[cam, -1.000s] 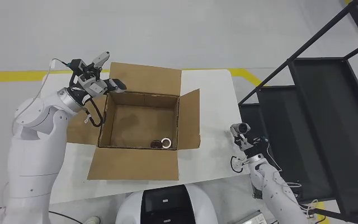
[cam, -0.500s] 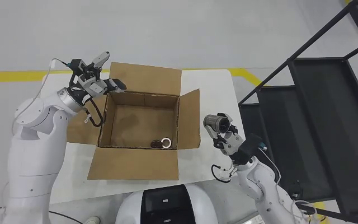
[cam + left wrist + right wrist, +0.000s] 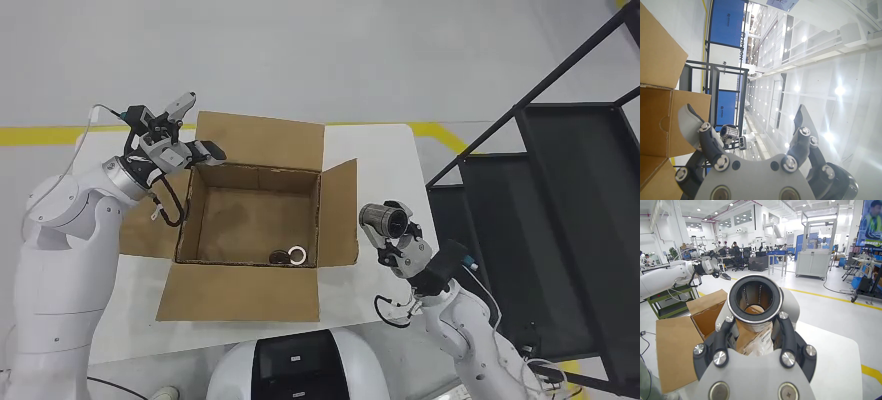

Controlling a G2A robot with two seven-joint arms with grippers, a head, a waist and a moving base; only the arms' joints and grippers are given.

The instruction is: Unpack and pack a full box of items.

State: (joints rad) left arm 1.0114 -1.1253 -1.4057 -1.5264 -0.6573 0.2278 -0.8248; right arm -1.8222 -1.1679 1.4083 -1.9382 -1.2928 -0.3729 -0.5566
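Right hand (image 3: pixel 755 311) clamps the metal bearing (image 3: pixel 380 217) (hollow, steel) beside the box (image 3: pixel 250 180); left hand (image 3: pixel 744 113) gapes empty.

Cardboard box (image 3: pixel 240 215) centre frame, flaps open. Two rings (image 3: pixel 290 257) inside, lower-right corner. Steel sleeve (image 3: pixel 383 219) just right of the box.

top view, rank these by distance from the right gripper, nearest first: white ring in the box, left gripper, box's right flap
1. box's right flap: stands just beside the right gripper, which is shut on a metal cylinder.
2. white ring: on the box floor, by the robot-side wall.
3. left gripper: open, over the box's far left corner, across the box.
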